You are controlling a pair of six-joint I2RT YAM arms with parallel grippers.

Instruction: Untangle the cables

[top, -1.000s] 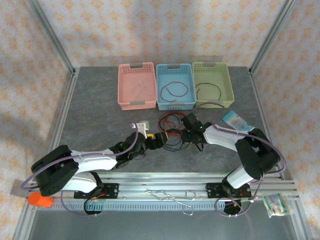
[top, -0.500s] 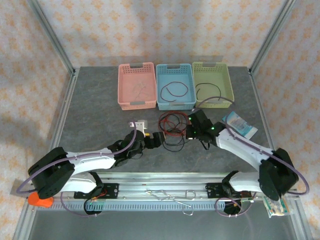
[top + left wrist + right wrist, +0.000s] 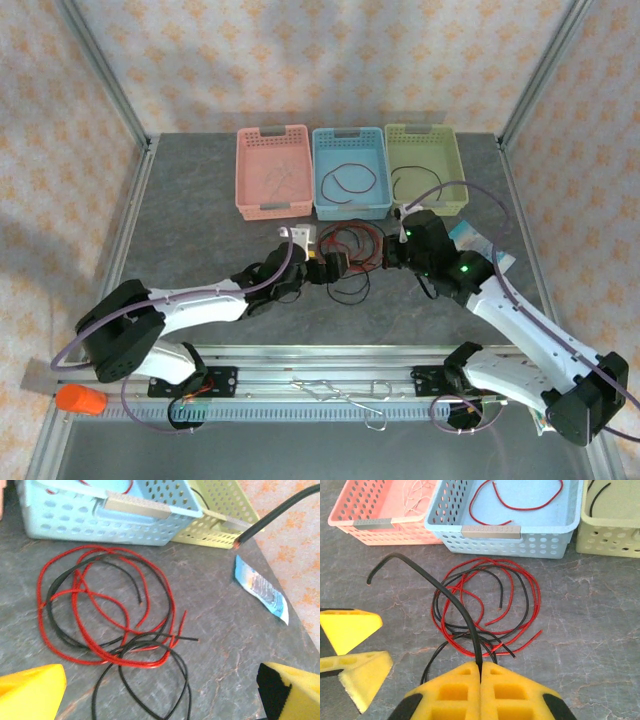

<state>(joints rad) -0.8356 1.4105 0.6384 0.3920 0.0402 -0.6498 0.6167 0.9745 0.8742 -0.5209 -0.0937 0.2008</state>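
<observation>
Bright, even light, soft shadows, close foreground slightly blurred.

Pink basket (image 3: 273, 211), blue basket (image 3: 352, 210), green basket (image 3: 457, 178) in a row on grey table (image 3: 200, 220); blue packet (image 3: 262, 589) nearby.

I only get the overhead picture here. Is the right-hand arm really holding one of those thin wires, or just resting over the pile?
Observer: Holding. On its wrist camera the right end effector is shut on a black cable that arcs up and away, with its free end in the air.
Operator: And the other arm?
Observer: The left end effector is open, with nothing between its fingers. It faces the red and black tangle.
Operator: What colour is the wire in the blue basket?
Observer: Red. The wrist camera shows a red cable lying loose on the basket floor.
</observation>
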